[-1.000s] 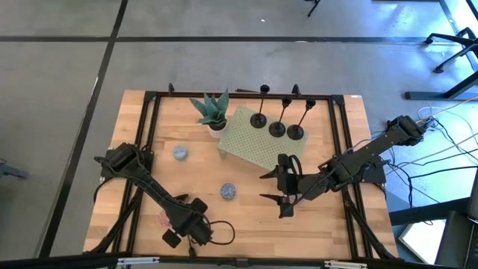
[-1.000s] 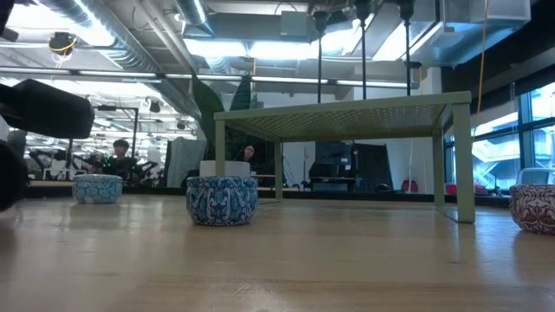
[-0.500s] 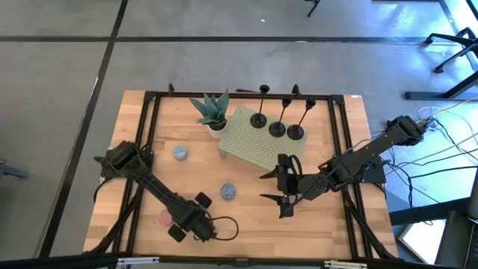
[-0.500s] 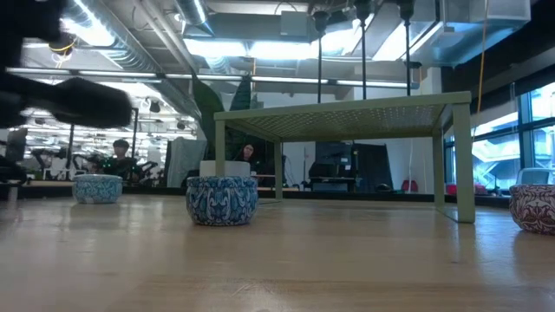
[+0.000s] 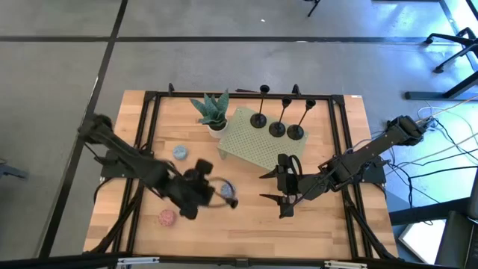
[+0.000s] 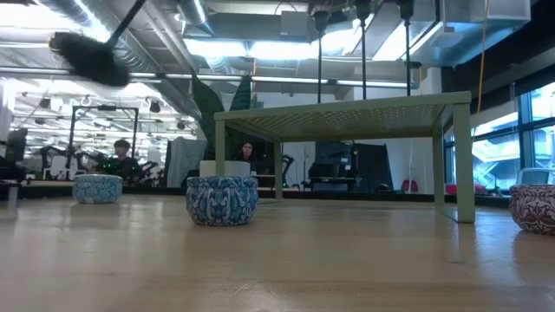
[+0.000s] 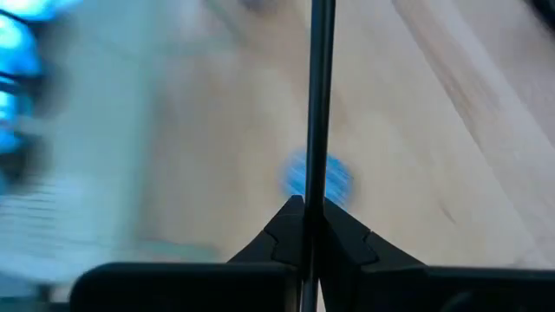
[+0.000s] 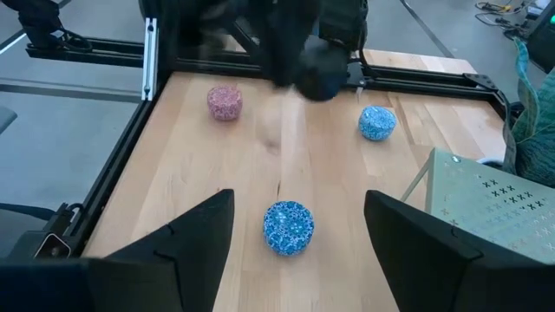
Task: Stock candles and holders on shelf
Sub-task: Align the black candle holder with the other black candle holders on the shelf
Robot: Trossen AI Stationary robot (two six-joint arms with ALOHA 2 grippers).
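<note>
A potted plant (image 5: 211, 112) crowds the shelf (image 5: 258, 140), three holders (image 5: 277, 118) on top. Left gripper (image 5: 224, 196), fingers pressed together and empty, hovers beside the blue candle (image 5: 227, 191). Right gripper (image 5: 270, 187) waits spread wide, candle straight ahead on the tabletop (image 5: 321, 224).

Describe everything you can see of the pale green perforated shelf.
The pale green perforated metal shelf is a flat rectangular panel dotted with small holes, raised on thin legs into a low platform, open underneath. It sits askew on the wooden table, beside a potted plant. Three black candlestick holders stand upright in a row along its far edge. No candle lies on it and neither gripper touches it.
</note>
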